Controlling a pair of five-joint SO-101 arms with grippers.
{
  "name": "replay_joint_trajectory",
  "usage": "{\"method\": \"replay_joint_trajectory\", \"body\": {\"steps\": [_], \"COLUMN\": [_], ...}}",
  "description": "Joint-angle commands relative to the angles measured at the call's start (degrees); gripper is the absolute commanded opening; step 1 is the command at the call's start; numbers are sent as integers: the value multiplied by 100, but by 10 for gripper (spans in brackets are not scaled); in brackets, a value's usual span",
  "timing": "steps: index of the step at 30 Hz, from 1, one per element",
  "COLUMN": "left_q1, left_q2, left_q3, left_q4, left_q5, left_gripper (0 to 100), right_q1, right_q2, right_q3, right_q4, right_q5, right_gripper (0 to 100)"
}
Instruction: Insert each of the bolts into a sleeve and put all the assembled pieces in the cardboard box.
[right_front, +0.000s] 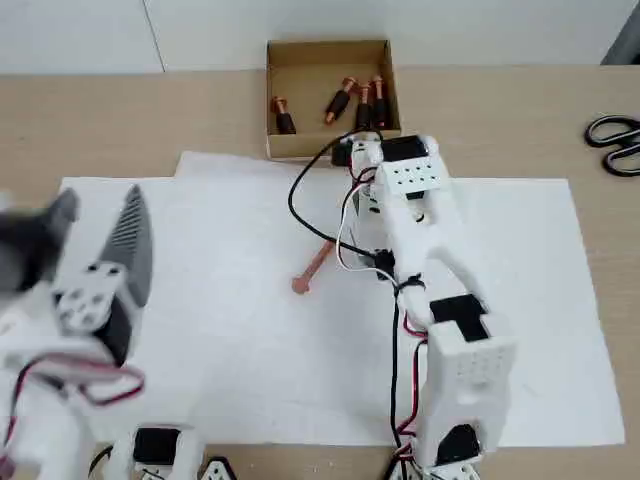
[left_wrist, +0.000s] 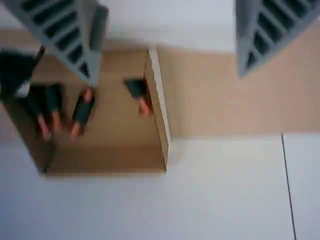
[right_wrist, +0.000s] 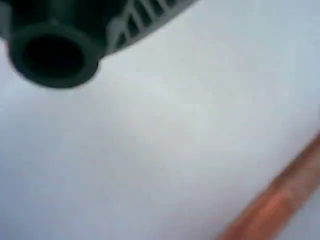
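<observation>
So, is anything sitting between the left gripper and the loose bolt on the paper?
Nothing visible. Bare white paper runs from the left gripper, fingers open, to the bolt. The right arm, holding a sleeve, stands on the bolt's far side, not in that path.

Light: bright and even across your table (right_front: 60, 110), soft, with no clear direction.
Shadows: faint grey beside the right arm (right_front: 430, 240) on the white sheet (right_front: 230, 340); darker shade along the inner walls of the cardboard box (right_front: 310, 70).
Glare: the sheet runs near white, without hot spots.
High view: your left arm (right_front: 75, 300), at the table's near left corner, is smeared.
Left wrist view: soft all over; the jaws and the assembled pieces (left_wrist: 82, 112) have fuzzy edges.
Right wrist view: black sleeve (right_wrist: 52, 55) and bolt (right_wrist: 280, 200) are both out of focus.
</observation>
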Motion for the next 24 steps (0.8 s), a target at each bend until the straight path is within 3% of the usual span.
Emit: {"method": "replay_joint_trajectory", "body": {"steps": [1,5,10,16,24], "left_q1": [53,149,958,1477,1644], "left_q2": [-18,123,1486,3349,5284], "left_q3": [558,971,998,-242,-1288], "left_q4": [-246,-519,-237,18,-62], "left_q5": [53,35,26,0,-229], "left_gripper": [176,176,176,176,175], "right_q1": [119,154,163,409,1411], "right_q2": [-910,-1560,-2132,-2475,-2853], "right_q3": [-193,-193,-185,-176,-167], "right_q4": [163,163,268,286,356], "right_q5": [97,343,343,343,343], "right_gripper": [6,6,6,6,6]}}
